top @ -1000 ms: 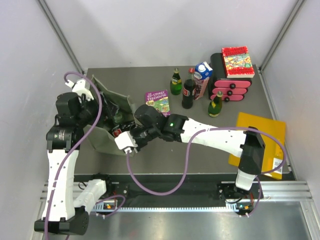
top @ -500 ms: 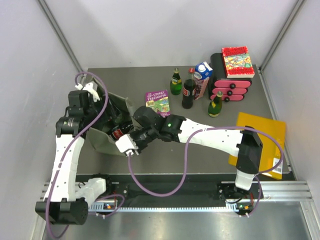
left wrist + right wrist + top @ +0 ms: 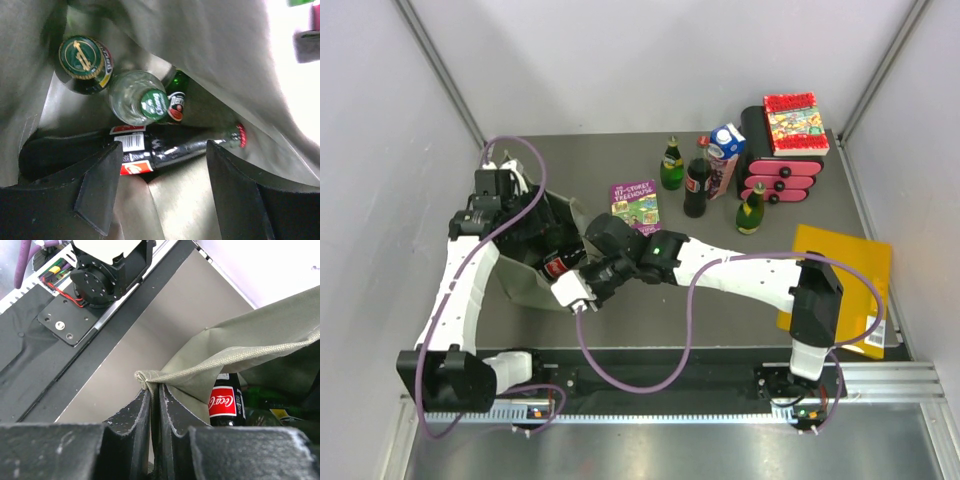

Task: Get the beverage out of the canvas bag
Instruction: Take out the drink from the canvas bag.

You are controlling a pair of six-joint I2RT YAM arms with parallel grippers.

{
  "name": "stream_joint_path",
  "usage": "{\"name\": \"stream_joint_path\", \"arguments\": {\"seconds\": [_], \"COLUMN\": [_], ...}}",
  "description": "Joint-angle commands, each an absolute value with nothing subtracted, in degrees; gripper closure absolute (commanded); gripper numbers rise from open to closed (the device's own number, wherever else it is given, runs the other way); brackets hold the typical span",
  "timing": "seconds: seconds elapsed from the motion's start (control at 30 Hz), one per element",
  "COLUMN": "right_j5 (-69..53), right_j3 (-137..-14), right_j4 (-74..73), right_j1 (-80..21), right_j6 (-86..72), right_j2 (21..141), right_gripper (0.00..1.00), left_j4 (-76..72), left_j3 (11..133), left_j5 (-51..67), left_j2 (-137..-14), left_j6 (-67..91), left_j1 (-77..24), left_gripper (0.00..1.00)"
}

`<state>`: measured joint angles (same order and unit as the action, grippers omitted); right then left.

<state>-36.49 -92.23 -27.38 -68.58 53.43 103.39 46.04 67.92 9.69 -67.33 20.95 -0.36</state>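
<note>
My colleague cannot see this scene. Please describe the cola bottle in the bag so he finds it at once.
Find the olive canvas bag on the left of the table and look into its mouth. The cola bottle is the dark one seen lengthwise. It alone has a red cap; the clear bottle beside it has a green one.

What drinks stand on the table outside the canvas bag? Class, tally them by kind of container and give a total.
Bottles: 3 (green bottle, cola bottle, foil-topped bottle)
Cartons: 1 (blue-topped carton)
Total outside the canvas bag: 4
</note>
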Motion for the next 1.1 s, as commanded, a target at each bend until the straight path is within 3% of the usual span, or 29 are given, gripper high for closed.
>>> {"name": "stream_joint_path", "arguments": {"seconds": [0.0, 0.6, 0.87, 1.07], "right_j5": [-43.9, -44.5, -47.4, -49.0], "right_j3": [-91.1, -93.3, -93.4, -93.3], "right_j4": [-28.4, -28.1, -27.9, -27.9], "right_j1": [-70.0, -66.3, -63.6, -62.6], "right_j6": [50.3, 46.4, 44.0, 42.8], "right_j2": [105.4, 105.6, 104.2, 103.3], "right_gripper": [0.89, 0.79, 0.67, 0.65], "left_j4": [41.8, 44.2, 47.0, 46.9], "left_j3": [69.8, 75.6, 77.3, 76.1], "left_j5": [7.3, -1.6, -6.1, -6.9], "left_j2": [-69.3, -78.6, -81.3, -81.7], "left_j6": [20.9, 20.0, 19.2, 18.7], "left_j1": [-1.0, -7.8, -9.7, -9.7], "left_gripper": [0.28, 0.29, 0.3, 0.36]}}
